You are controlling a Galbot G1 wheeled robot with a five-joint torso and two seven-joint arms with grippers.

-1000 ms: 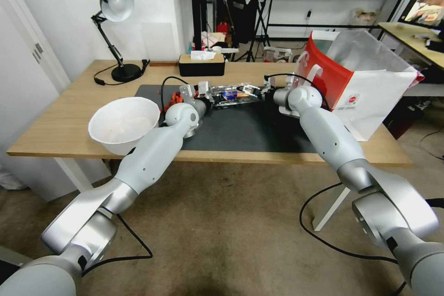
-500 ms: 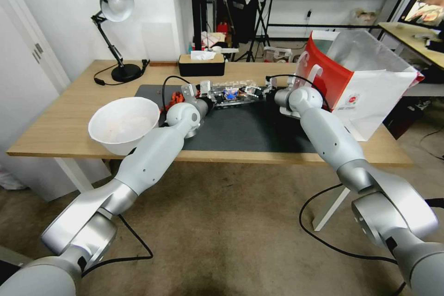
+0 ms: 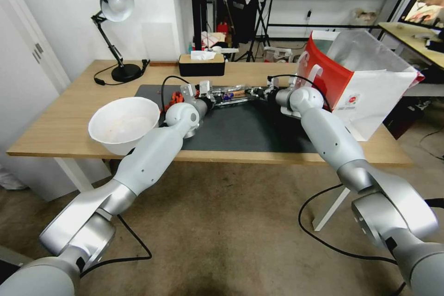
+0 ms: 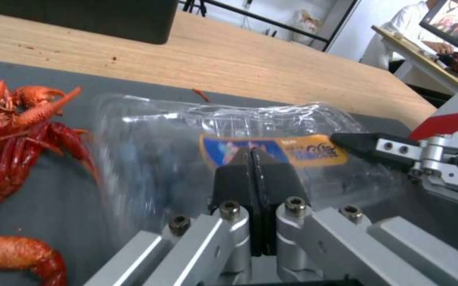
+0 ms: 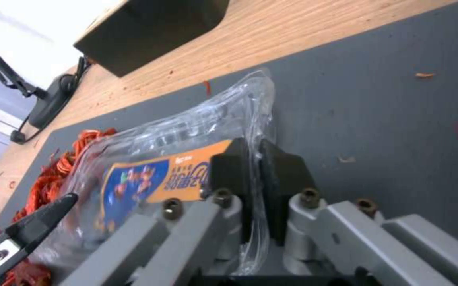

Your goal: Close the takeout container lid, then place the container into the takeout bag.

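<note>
a clear, crinkled plastic takeout container lies on its side on a dark grey mat at the middle of a light wooden table, pinched from both ends by two metal grippers with black rubber pads. the left gripper is clamped tight on the container's thin plastic edge, as seen from the left wrist, where its two pads meet with almost no gap in front of a blue-and-orange label. the right gripper is likewise closed on the opposite rim, and the right wrist view shows a fold of clear plastic squeezed between its pads, the glossy lid rumpled and reflective above the label. the left wrist view also takes in the right gripper's black tip touching the far end of the container. a heap of red crayfish, shiny-shelled and spindly, sits on the mat just beside the container on the left gripper's side. from the head view, a stiff red-and-white paper takeout bag with flat white handles stands open at the table's right end, near the right arm, while a round white bowl rests near the table's front left edge. a black desk lamp and a dark tissue box stand along the back.
</note>
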